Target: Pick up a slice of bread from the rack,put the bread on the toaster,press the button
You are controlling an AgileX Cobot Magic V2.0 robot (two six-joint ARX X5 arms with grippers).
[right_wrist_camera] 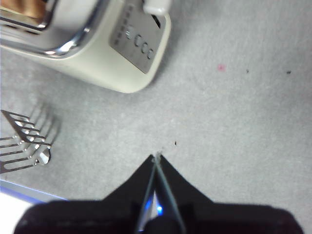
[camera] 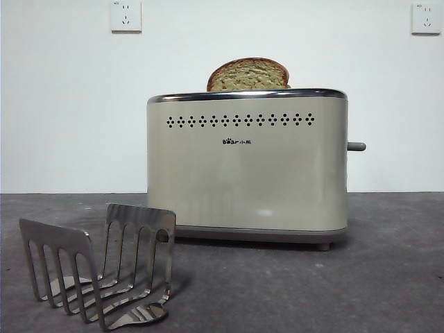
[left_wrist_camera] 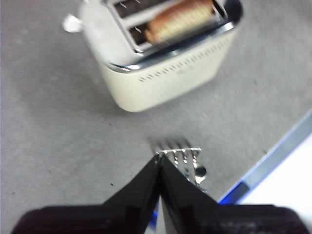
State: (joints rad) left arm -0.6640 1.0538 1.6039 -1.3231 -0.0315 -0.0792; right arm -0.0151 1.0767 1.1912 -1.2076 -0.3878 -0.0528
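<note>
Grey, faintly speckled matting covers the surface [camera: 388, 277] under a plain white wall with two sockets [camera: 125, 16] high up. Both arms hang well above the work, out of the front view. The left tool [left_wrist_camera: 159, 158] has its black jaws pressed together on nothing, with the rack [left_wrist_camera: 183, 158] just beyond its tips and the toaster [left_wrist_camera: 165, 73] farther ahead. The right tool [right_wrist_camera: 157, 157] is likewise closed and empty, above bare matting, with the toaster's narrow end well ahead of it and the rack off to one side. The slice of bread [camera: 248, 75] already stands upright in one of the toaster's slots, its rounded brown crust poking above the chrome rim, and the rack holds no bread. What looks left is the button [camera: 356, 146], the stubby grey lever jutting from the narrow end, apparently still up since the slice rides high. It is a stiff, sprung part, likely smooth on top, so a closed tool should bear down on its upper face close to the toaster body, not at the tip where it could slide off. The toaster seems light enough to tip or skid under an off-centre push, so a straight downward press is safest; the right tool is the nearer one.
</note>
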